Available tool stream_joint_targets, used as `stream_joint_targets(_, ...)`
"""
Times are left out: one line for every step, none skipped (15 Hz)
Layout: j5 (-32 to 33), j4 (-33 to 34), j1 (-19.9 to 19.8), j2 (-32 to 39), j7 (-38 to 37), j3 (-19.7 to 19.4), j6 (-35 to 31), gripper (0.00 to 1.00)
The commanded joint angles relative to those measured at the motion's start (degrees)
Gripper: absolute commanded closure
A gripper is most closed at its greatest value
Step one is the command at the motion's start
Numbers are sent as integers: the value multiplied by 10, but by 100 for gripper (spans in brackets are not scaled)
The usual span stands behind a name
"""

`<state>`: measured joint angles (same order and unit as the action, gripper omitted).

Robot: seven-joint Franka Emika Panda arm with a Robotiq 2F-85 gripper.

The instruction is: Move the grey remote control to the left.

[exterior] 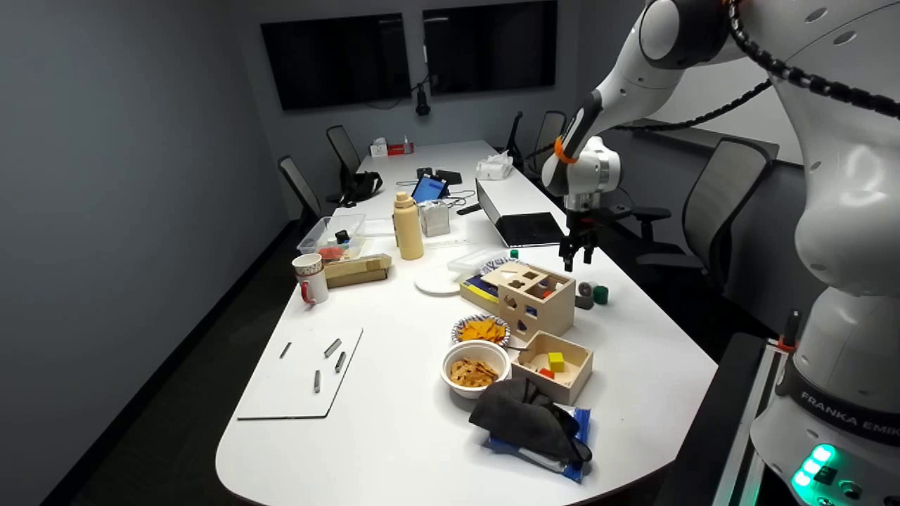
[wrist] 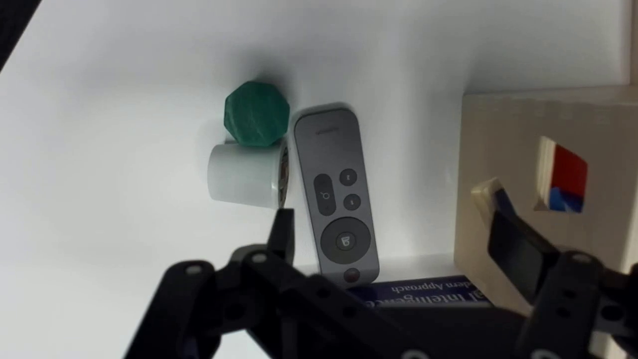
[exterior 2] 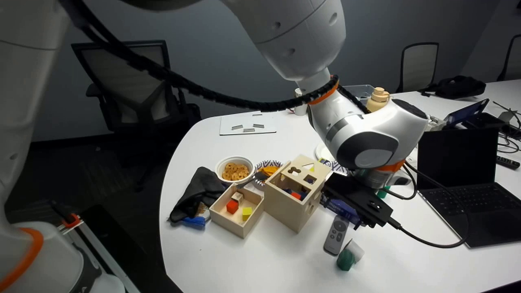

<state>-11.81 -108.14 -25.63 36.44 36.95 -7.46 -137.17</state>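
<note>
White desk (exterior: 394, 436): grey remote control (wrist: 331, 154) is seen lying on it, just beside a white cylinder (wrist: 244, 174) and near a wooden box (wrist: 498, 144); its top print is too faint to be read. Hand (wrist: 391, 219) is held above, fingers set wide apart. On a blue book (wrist: 423, 291) at the remote's lower end in the wrist view (contact unclear), "al Intelligence" and "dern Approach" are read upside down, cut short at the box. On the arm base (exterior: 851, 439), "FRANKA EMIK" is cut off by the view's edge.

My gripper (exterior: 578, 258) hangs spread above the table (exterior: 647, 379). Grey remote (exterior: 584, 303): partly visible, between wooden box (exterior: 553, 313) and green object (exterior: 600, 295).
</note>
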Motion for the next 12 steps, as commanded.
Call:
stream_joint_targets(14,50,-14,54,-4,15,-17,0)
stream_joint_targets(19,59,-15,66,-4,17,-21,0)
stream_joint_targets(22,66,-15,76,-4,18,-22,0)
stream_joint_targets(27,72,-15,86,-3,19,-24,0)
stream_joint_targets(33,77,-13,95,-4,19,-28,0)
stream_joint_targets(39,80,-12,103,-5,20,-32,0)
stream_joint_targets(46,83,-11,111,-6,20,-37,0)
stream_joint_targets(53,85,-8,118,-7,19,-44,0)
stream_joint_targets(60,86,-8,123,-8,20,-50,0)
stream_joint_targets(66,88,-8,128,-9,20,-52,0)
stream_joint_targets(73,91,-6,133,-10,20,-56,0)
stream_joint_targets(79,92,-6,137,-10,21,-58,0)
